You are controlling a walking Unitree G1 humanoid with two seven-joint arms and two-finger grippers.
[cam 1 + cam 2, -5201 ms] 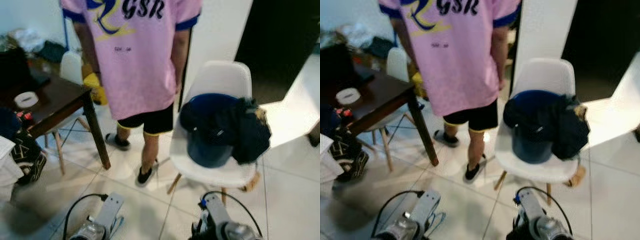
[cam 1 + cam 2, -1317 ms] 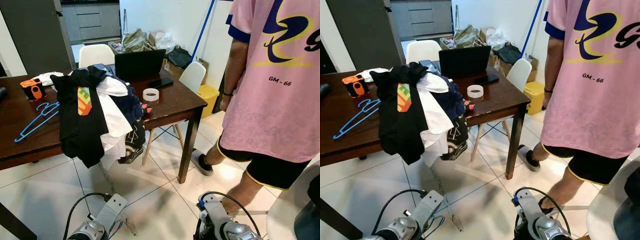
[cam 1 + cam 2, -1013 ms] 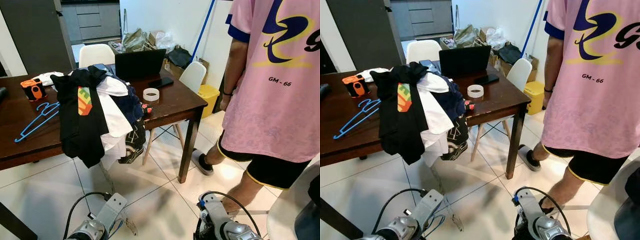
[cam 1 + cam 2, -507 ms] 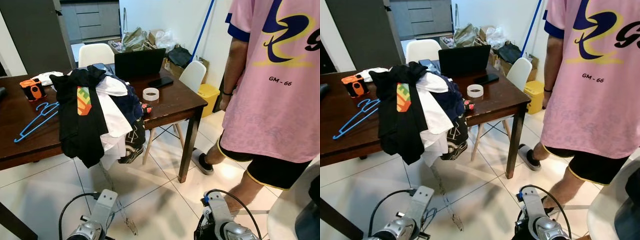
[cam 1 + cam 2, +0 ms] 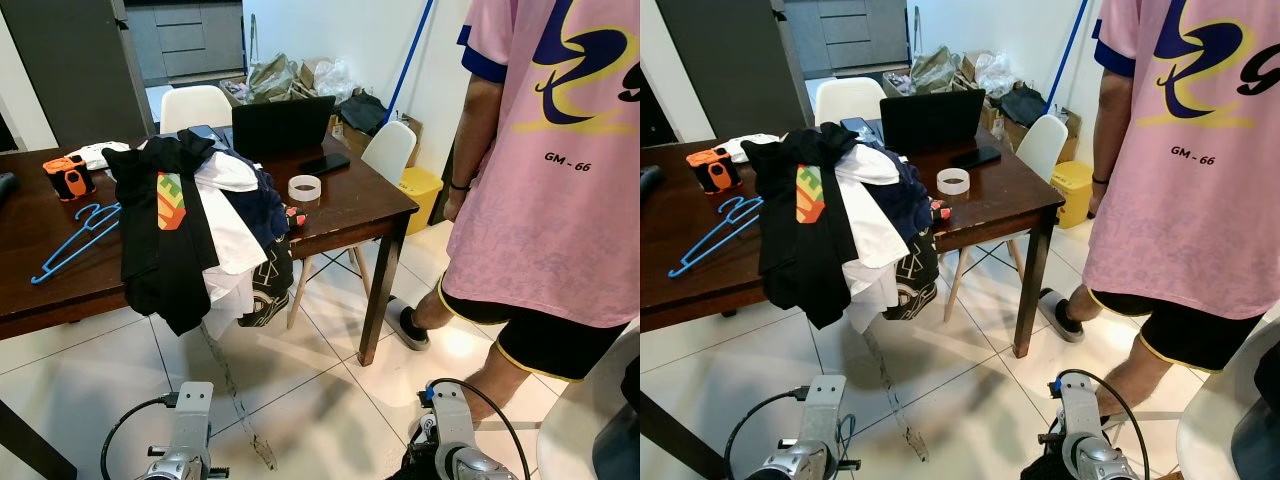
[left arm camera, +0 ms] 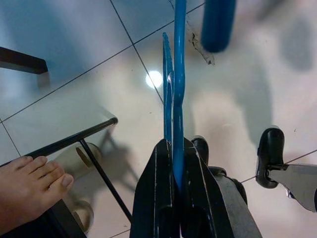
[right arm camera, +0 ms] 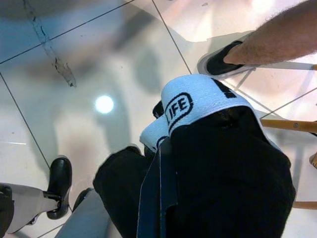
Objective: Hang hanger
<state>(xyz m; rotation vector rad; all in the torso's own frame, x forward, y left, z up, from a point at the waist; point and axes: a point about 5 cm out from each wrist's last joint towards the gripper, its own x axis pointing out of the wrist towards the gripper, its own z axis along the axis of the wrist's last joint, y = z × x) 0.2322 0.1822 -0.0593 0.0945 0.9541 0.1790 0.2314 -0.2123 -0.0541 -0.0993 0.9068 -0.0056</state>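
**Both grippers low over tiled floor, each clamped on its load**

Open white tile floor (image 5: 330, 400) spreads ahead of the robot, with a dark crack mark running across it at 7 o'clock; a dark wooden table (image 5: 350, 215) closes off the span from 9 to 12 o'clock, its near corner leg standing on the tiles; a person in a pink T-shirt (image 5: 550, 170) and black shorts blocks 1 to 3 o'clock, one sandalled foot near the table leg; the rim of a white chair (image 5: 590, 420) edges in at 4 o'clock.

The left gripper (image 6: 173, 158) hangs low at 7 o'clock over the floor, its two black fingers pressed tight on a blue hanger (image 6: 176, 94); the held hanger is thin, bright blue plastic, seen edge-on, running straight out from between the fingers. A bare foot shows at the border of the left wrist view. A second blue hanger (image 5: 75, 240) lies flat on the tabletop at 10 o'clock, beside an orange-and-black device (image 5: 68, 177).

The right gripper (image 7: 161, 163) hangs at 5 o'clock, its fingers pinched on a black garment (image 7: 233, 178) with a white band reading "LIFE".

A heap of dark and white clothes (image 5: 190, 220) drapes over the table's near edge; behind it sit a laptop (image 5: 282, 124) and a roll of tape (image 5: 304, 187); the shirt reads "GM - 66".
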